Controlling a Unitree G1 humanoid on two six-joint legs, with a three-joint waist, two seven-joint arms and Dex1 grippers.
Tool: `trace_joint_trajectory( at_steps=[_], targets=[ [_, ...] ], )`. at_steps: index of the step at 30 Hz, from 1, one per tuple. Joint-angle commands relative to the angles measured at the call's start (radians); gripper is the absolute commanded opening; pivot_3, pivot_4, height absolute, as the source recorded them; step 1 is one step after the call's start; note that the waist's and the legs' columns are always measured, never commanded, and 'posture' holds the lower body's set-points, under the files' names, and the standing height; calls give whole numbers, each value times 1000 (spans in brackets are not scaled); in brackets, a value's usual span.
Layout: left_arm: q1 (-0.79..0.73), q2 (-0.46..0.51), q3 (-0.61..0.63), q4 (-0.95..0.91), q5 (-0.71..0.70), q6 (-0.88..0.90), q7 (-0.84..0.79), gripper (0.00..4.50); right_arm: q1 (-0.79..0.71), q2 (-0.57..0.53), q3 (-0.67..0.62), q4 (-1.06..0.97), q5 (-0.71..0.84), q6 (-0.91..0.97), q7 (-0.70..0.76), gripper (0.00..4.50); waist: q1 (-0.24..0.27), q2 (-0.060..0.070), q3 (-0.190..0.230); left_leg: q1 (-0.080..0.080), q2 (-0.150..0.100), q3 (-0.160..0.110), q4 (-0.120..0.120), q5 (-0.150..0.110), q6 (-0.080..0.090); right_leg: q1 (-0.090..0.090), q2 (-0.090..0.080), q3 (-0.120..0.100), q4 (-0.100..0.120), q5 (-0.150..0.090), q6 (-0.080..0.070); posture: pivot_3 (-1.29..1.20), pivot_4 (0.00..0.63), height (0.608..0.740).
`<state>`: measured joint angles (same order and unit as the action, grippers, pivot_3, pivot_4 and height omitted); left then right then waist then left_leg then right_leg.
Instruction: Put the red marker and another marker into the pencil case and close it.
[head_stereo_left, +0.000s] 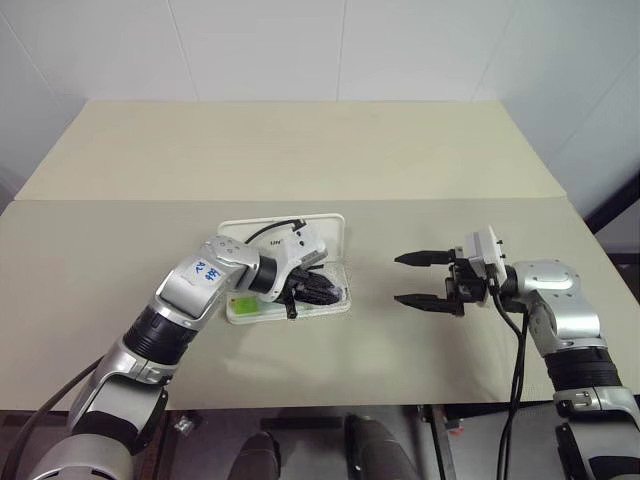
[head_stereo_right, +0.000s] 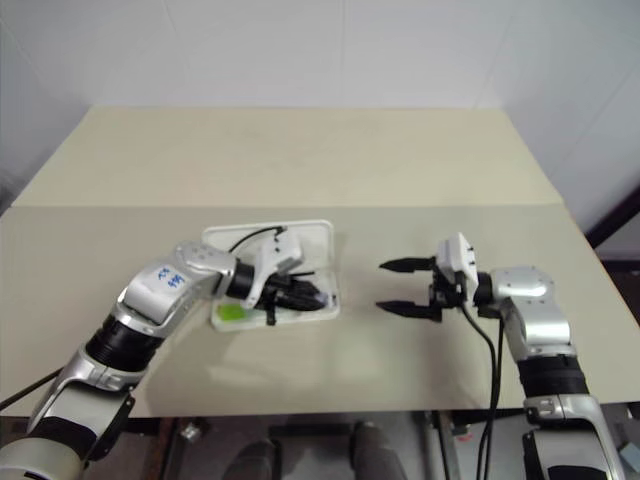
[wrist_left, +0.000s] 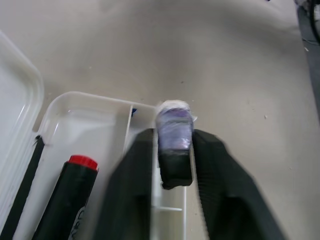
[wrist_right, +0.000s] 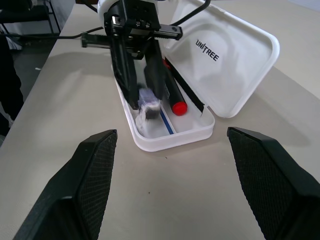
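Right wrist view sets the flat white hard-plastic pencil case (wrist_right: 172, 132) in the upper middle of the frame, its hinged lid thrown open toward the upper right and its tray on the beige table (wrist_right: 165, 200); the marker with the red end and dark barrel (wrist_right: 173, 95) already lies in the tray, along the side nearest the lid; the left gripper (wrist_right: 145, 102) reaches down into the tray with a short purple, white and dark block at its two black fingers, which look only loosely closed about it, so whether they pinch it or are letting it go cannot be told; the right gripper (wrist_right: 165, 185) hangs spread wide in the lower part of the frame, holding nothing, well apart from the case.

Judged from this, the purple-and-white block seems to sit close over the tray's end wall, as the left wrist view (wrist_left: 174, 131) suggests; let go there, it could tip over the rim onto the table, or rest on the edge and keep the lid from shutting; fingers dragged out carelessly could also shift the light case or knock the red-ended marker.

Part of the short block is hidden by the fingers; the tray's far end is covered by the left wrist in the left eye view (head_stereo_left: 300, 290); the block is blurred.
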<state>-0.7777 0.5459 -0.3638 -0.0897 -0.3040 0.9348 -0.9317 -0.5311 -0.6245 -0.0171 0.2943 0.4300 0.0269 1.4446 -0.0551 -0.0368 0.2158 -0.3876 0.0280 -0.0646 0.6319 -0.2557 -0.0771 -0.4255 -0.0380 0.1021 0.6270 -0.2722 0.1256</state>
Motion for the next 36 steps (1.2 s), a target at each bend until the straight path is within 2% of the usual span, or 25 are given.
trace_joint_trajectory(
  at_steps=[1, 6, 7, 15, 24, 27, 36],
  targets=[
    [-13, -15, 24, -37, -21, 28, 8, 2664, -14, -3, -22, -6, 6, -14, -9, 4500, 0, 0, 0, 0, 0, 0, 0, 0, 0, 0, 0, 0, 0, 0, 0, 0, 150, 740],
    [-16, -20, 33, -39, -19, 13, 13, 4331, -28, -2, -25, 11, 3, -23, -11, 4500, -1, 0, 0, 0, 0, 0, 0, 0, 0, 0, 0, 0, 0, 0, 0, 0, 150, 740],
    [-17, -20, 38, -45, -22, 9, 11, 4467, -30, -1, -25, 13, 4, -24, -11, 4500, 0, 0, 0, 0, 0, 0, 0, 0, 0, 0, 0, 0, 0, 0, 0, 0, 150, 740],
    [-45, -55, 209, -136, -151, -24, -13, 4467, -38, -8, -28, 21, 2, -26, -9, 4500, 0, 0, 0, 0, 0, 0, 0, 0, 0, 0, 0, 0, 0, 0, 0, 0, 150, 740],
    [24, 10, 441, -209, -258, -160, -29, 4467, -68, -19, -35, 63, -6, -46, -4, 4500, -2, 0, 0, 1, 0, 1, 0, 0, 0, 0, 0, 1, 1, 0, 0, 0, 150, 740],
    [47, 53, 479, -193, -269, -188, -50, 3913, -81, -20, -35, 78, -5, -50, 1, 4500, -2, 0, 0, 1, 0, 1, 0, 0, 0, 0, 0, 1, 0, 0, 1, 0, 150, 740],
    [107, 199, 580, -17, -249, -380, -180, 965, -147, 1, -59, 131, 42, -24, 28, 4500, -8, 1, 0, 1, 0, 2, 0, 0, 0, 0, 0, 1, 0, 0, 0, 0, 150, 740]
  ],
)
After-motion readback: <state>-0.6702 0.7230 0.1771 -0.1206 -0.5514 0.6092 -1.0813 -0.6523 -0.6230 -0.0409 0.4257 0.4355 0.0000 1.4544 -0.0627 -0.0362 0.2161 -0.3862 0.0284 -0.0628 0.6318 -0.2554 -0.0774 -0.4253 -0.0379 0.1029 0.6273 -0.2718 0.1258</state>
